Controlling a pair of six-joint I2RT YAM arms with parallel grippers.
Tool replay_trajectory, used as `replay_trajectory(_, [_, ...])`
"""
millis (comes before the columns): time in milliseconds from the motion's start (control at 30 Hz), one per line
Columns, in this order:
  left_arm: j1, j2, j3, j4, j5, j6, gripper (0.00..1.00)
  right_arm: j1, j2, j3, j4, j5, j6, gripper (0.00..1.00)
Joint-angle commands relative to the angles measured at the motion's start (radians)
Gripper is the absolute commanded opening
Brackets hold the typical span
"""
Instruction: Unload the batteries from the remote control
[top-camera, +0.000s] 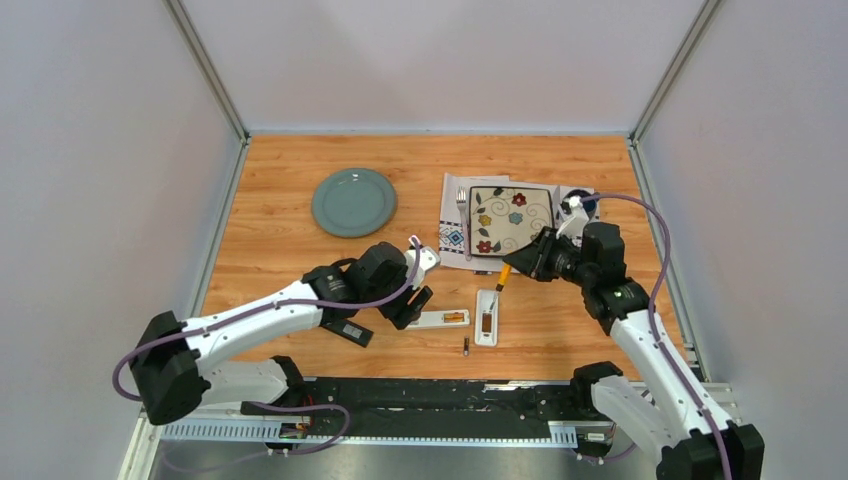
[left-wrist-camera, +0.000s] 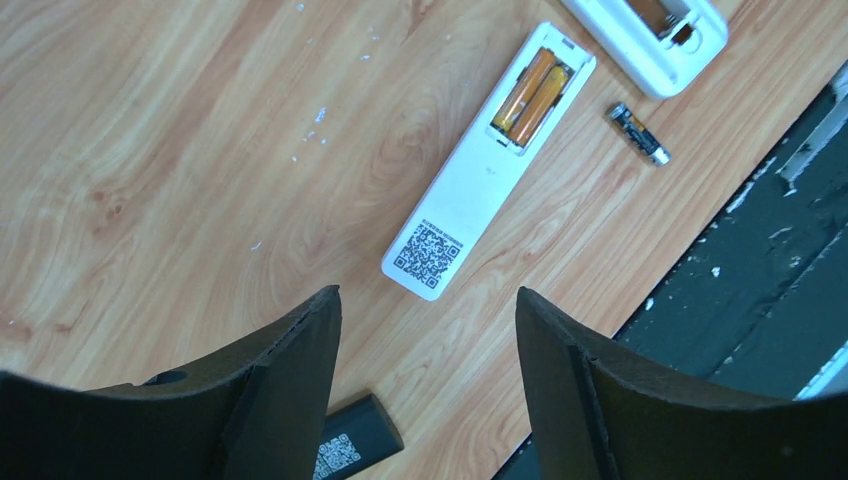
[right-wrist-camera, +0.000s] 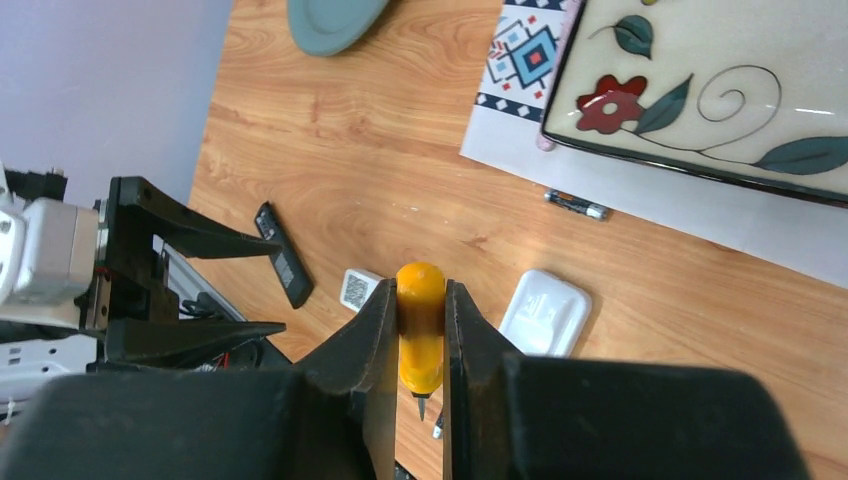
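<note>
A white remote control (left-wrist-camera: 470, 185) lies back-up on the wood with two gold-orange batteries (left-wrist-camera: 533, 90) in its open bay. A dark loose battery (left-wrist-camera: 640, 133) rests beside it, near the table's front edge (top-camera: 466, 346). My left gripper (left-wrist-camera: 425, 295) hovers open above the remote's QR end (top-camera: 412, 308), holding nothing. A second white remote (top-camera: 487, 322) lies to the right with its bay open. My right gripper (right-wrist-camera: 420, 290) is shut on an orange-handled screwdriver (right-wrist-camera: 422, 340), tip down over that remote. Another battery (right-wrist-camera: 576, 205) lies on the wood at the placemat's front edge.
A black remote (top-camera: 350, 332) lies under the left wrist. A green plate (top-camera: 353, 201) sits at the back left. At the back right, a floral square plate (top-camera: 511, 217) rests on a patterned placemat (top-camera: 452, 238) with a fork (top-camera: 462, 205). The black base rail (left-wrist-camera: 760, 280) borders the front edge.
</note>
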Motion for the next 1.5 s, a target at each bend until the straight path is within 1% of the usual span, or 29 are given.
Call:
replay_trajectory(0, [-0.002,-0.102,-0.054,0.049,-0.002,-0.068,0.72,0.027,-0.104,0.013,-0.051,0.003,0.012,0.00])
replay_trajectory(100, [-0.002,-0.142,-0.091,0.067,0.010,-0.088,0.72,0.030,-0.186,0.006,-0.128,0.002,0.000,0.00])
replay_trajectory(133, [-0.002,-0.162,-0.110,0.082,0.033,-0.100,0.72,0.032,-0.249,0.002,-0.177,0.006,-0.005,0.00])
replay_trajectory(233, [-0.002,-0.187,-0.137,0.116,0.040,-0.105,0.72,0.030,-0.309,-0.004,-0.217,0.003,-0.002,0.00])
replay_trajectory(400, [-0.002,-0.195,-0.145,0.141,-0.003,-0.088,0.72,0.032,-0.334,0.002,-0.260,0.012,0.003,0.00])
replay_trajectory(467, [-0.002,-0.175,-0.131,0.142,-0.016,-0.074,0.72,0.032,-0.326,-0.001,-0.251,0.009,0.003,0.00])
replay_trajectory(533, [-0.002,-0.121,-0.113,0.132,-0.028,-0.048,0.73,0.032,-0.315,-0.013,-0.233,0.005,0.004,0.00])
replay_trajectory(700, [-0.002,0.035,-0.061,0.155,-0.037,0.021,0.72,0.034,-0.222,-0.035,-0.128,-0.014,-0.011,0.00])
replay_trajectory(800, [-0.002,0.103,-0.030,0.164,-0.045,0.054,0.72,0.032,-0.155,-0.041,-0.065,-0.032,-0.027,0.00])
replay_trajectory(933, [-0.004,0.163,-0.021,0.181,-0.045,0.090,0.72,0.031,-0.081,-0.043,0.001,-0.055,-0.031,0.00])
replay_trajectory(1000, [-0.005,0.189,-0.016,0.170,-0.019,0.111,0.72,0.032,-0.062,-0.047,0.027,-0.066,-0.025,0.00])
replay_trajectory(1100, [-0.005,0.206,-0.031,0.185,0.032,0.108,0.71,0.032,-0.052,-0.056,0.057,-0.076,-0.014,0.00])
replay_trajectory(1233, [-0.019,0.224,-0.062,0.199,0.047,0.098,0.70,0.032,-0.027,-0.059,0.085,-0.090,-0.008,0.00])
replay_trajectory(1333, [-0.045,0.238,-0.074,0.197,0.023,0.096,0.69,0.031,-0.012,-0.064,0.113,-0.101,-0.001,0.00])
replay_trajectory(1467, [-0.071,0.261,-0.084,0.179,-0.046,0.032,0.68,0.034,0.017,-0.066,0.146,-0.107,0.001,0.00])
